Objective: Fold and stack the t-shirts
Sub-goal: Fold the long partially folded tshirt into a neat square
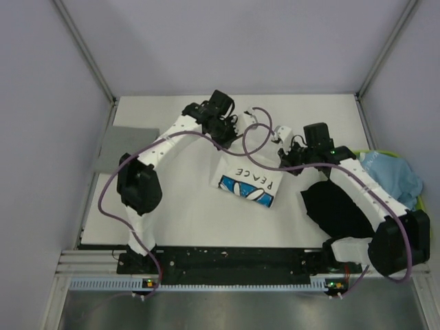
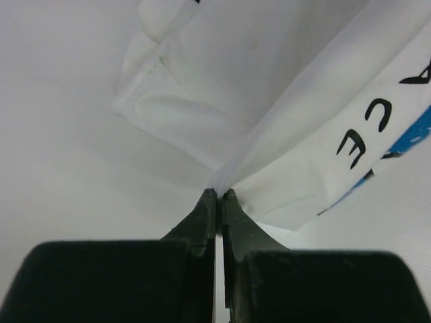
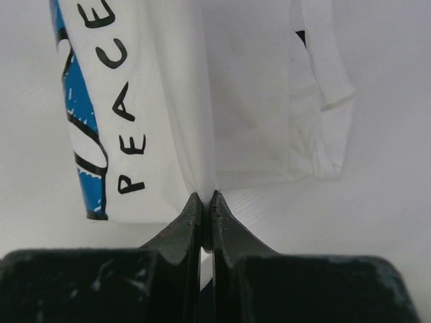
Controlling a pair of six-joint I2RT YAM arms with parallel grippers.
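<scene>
A white t-shirt (image 1: 251, 182) with blue flower print and dark "PEACE" lettering lies mid-table, partly lifted at its far edge. My left gripper (image 1: 232, 130) is shut on its cloth (image 2: 283, 155) at the far left. My right gripper (image 1: 289, 152) is shut on its cloth (image 3: 202, 121) at the far right. A black t-shirt (image 1: 333, 206) lies crumpled under my right arm. A light blue t-shirt (image 1: 392, 175) is heaped at the right edge. A plain grey folded t-shirt (image 1: 126, 146) lies at the far left.
A lime-green tray edge (image 1: 385, 152) shows under the light blue shirt at the right. The white table (image 1: 192, 213) is walled by grey panels with metal posts at the back corners. Purple cables run along both arms.
</scene>
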